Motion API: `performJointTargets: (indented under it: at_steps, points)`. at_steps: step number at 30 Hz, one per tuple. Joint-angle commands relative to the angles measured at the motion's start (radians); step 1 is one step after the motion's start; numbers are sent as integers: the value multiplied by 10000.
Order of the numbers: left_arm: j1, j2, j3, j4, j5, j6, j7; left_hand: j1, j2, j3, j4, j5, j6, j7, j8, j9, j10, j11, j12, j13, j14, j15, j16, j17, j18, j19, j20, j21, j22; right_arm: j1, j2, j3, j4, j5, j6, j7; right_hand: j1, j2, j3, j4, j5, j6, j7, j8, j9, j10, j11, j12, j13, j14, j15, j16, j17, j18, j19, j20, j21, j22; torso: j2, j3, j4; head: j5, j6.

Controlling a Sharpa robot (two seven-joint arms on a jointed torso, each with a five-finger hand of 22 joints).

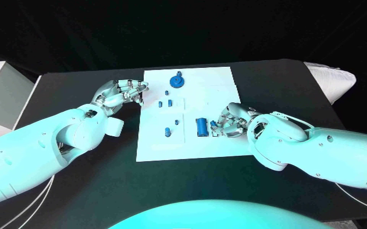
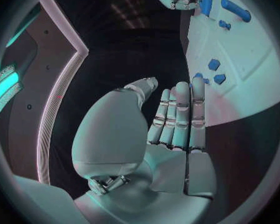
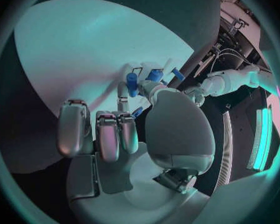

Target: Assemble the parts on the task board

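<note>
Head view first: the white task board (image 1: pixel 200 149) sits mid-bench (image 1: pixel 69 88) with small blue parts on it. The left hand (image 1: pixel 120 93) hangs at the board's far-left edge, fingers loosely curled in, nothing in it as far as I can see. A round blue disc part (image 1: pixel 176 82) sits just past its fingertips, and 2 little blue parts (image 1: pixel 164 103) are just beside it on the board. The right hand (image 1: pixel 228 120) is down on the board with its fingers right up against a blue cylinder (image 1: pixel 201 126); can't tell from here if it's actually pinching anything.

Left wrist view: left hand (image 2: pixel 168 127) with fingers straight and close together, palm bare, holding nothing. Small blue parts (image 2: pixel 213 64) lie on the board just beyond the fingertips.

Right wrist view: right hand (image 3: pixel 124 127) has its fingers curled down on the board, with a blue cylinder (image 3: pixel 132 85) touching 1 fingertip. Honestly can't tell if it's gripped or just touched.
</note>
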Motion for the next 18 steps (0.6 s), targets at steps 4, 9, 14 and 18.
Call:
performJointTargets:
  at_steps: [4,9,14,18]
  points:
    - [2,19,7,20,45,163,60,29,80,-6,81,19,7,-17,47,-8,-71,17,48,-6,-25,19,-34,-11,139,88,16,-58,-15,-21,35,-14,8,-121,526,-93,-151,-34,-71,-9,-64,34,25,-21,-18,1070,-60,21,2635,1062,-32,65,2633,-179,267,-41,-13,950,-1,6,-15,-7,-21]
    - [2,23,7,20,45,159,60,29,80,-6,81,19,7,-17,47,-8,-71,17,48,-6,-25,19,-34,-11,139,88,16,-58,-15,-21,37,-14,-12,-265,477,-154,-197,-11,-91,-9,-56,48,20,-22,-24,1070,-63,21,2635,1062,-32,65,2633,-185,275,-41,13,966,0,6,-8,-14,-27]
    - [2,23,7,9,45,140,58,34,87,-5,88,24,12,-22,52,-7,-76,15,51,-7,-28,18,-34,-12,139,88,16,-62,-18,-21,50,-14,-25,-493,323,-157,-248,2,-116,-19,49,52,13,-34,-38,1070,-69,21,2635,1062,-37,65,2633,-182,273,-43,-4,963,-6,7,1,-7,-16]
    - [2,23,7,8,45,139,54,34,87,-5,88,24,12,-22,52,-7,-76,15,51,-7,-28,18,-34,-12,139,88,16,-62,-18,-21,58,-14,-6,-567,218,-113,-307,-23,-166,-14,84,56,17,-41,-47,1070,-68,21,2635,1062,-38,65,2633,-181,273,-44,-11,964,3,5,4,-1,-31]
